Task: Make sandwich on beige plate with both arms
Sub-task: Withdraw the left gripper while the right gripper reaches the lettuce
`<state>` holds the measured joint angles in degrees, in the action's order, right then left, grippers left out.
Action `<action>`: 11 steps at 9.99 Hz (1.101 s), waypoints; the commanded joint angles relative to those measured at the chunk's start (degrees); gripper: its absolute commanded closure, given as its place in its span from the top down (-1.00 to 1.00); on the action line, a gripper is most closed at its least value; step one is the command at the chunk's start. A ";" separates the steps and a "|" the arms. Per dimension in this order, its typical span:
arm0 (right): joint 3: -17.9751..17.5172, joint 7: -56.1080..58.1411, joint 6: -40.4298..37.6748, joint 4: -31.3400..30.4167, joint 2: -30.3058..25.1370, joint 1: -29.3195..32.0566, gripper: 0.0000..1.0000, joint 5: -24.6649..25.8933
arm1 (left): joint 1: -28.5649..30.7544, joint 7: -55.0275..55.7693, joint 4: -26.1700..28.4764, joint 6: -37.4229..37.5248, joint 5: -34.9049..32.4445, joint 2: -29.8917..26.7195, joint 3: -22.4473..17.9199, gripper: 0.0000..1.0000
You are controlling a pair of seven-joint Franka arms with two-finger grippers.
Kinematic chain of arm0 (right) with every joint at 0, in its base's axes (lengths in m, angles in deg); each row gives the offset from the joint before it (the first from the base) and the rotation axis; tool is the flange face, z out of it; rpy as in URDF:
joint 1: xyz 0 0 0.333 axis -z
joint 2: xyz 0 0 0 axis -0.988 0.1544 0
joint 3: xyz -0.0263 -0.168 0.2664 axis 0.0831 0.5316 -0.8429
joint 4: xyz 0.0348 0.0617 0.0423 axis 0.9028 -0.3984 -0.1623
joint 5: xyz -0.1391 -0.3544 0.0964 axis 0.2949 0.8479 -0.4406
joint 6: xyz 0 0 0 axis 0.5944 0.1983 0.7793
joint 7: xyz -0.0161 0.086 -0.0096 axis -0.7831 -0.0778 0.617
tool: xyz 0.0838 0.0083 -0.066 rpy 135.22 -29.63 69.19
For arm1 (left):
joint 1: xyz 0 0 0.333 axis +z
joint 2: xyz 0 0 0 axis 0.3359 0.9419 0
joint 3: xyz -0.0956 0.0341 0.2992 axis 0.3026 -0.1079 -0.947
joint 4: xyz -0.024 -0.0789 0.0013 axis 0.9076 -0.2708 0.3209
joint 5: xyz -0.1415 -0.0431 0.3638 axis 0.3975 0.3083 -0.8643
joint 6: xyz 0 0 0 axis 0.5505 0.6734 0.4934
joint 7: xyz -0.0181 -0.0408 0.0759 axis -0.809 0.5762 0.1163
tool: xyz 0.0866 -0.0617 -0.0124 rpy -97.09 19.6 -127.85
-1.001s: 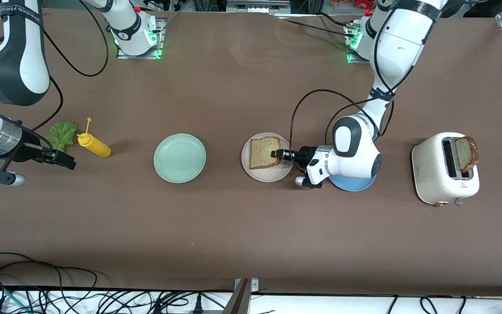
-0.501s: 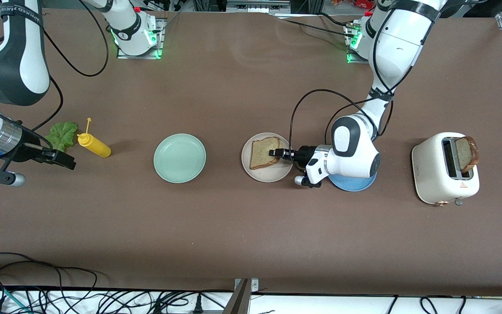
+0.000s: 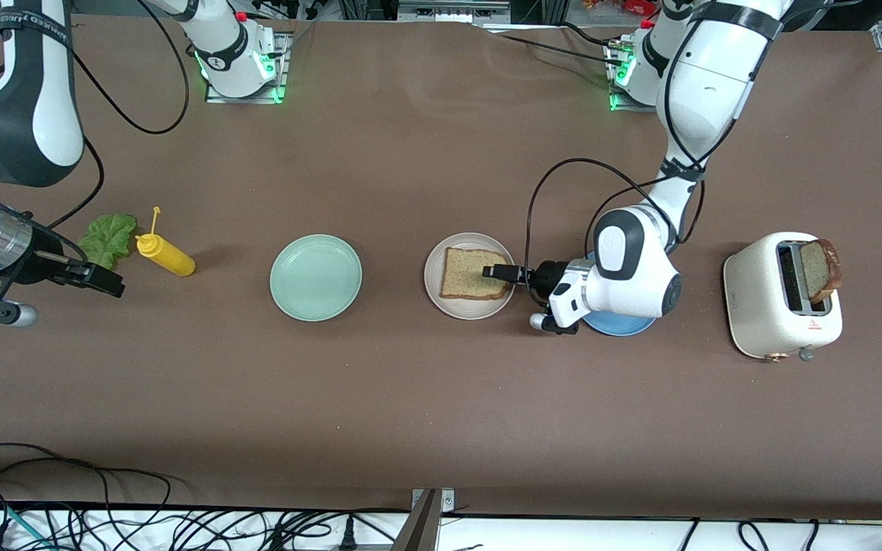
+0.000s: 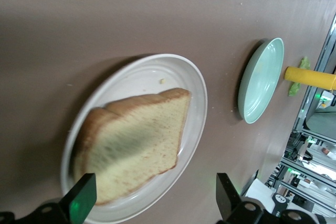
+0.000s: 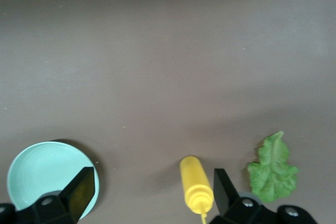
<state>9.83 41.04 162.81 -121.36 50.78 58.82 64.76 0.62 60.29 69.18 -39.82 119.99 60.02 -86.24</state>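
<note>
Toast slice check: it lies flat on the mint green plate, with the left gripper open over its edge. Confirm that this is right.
Not quite. The toast slice lies flat on the beige plate, not the mint green plate, which holds nothing; the front view shows it. The left gripper is indeed open over the slice's edge.

Robot lab, bolted arm bases (image 3: pixel 242 65), cables (image 3: pixel 104 520)
</note>
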 commanded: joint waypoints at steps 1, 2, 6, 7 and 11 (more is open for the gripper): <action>-0.23 6.42 0.18 0.26 0.58 3.65 1.00 1.41 | 1.34 -0.81 0.10 2.12 -2.14 -1.03 0.06 1.00; -0.23 10.28 0.27 0.35 1.63 6.28 1.00 1.42 | 2.73 -0.81 -0.24 3.08 -2.23 -1.12 -0.03 1.00; -0.23 24.89 4.03 0.44 8.03 14.90 1.00 1.24 | 5.98 5.84 -3.23 4.40 -14.69 -4.53 -0.38 1.00; -0.31 25.52 4.83 0.00 9.79 16.05 1.00 1.07 | 6.60 6.82 -3.24 4.40 -18.80 -5.85 -0.82 1.00; -0.31 23.07 12.36 -10.42 10.78 16.15 1.00 0.27 | 11.79 14.83 -3.32 10.45 -41.80 -11.56 -1.35 1.00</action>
<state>9.94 64.89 171.01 -126.91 62.60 74.55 65.66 11.46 73.12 65.37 -31.88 84.67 51.43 -87.69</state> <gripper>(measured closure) 0.000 0.000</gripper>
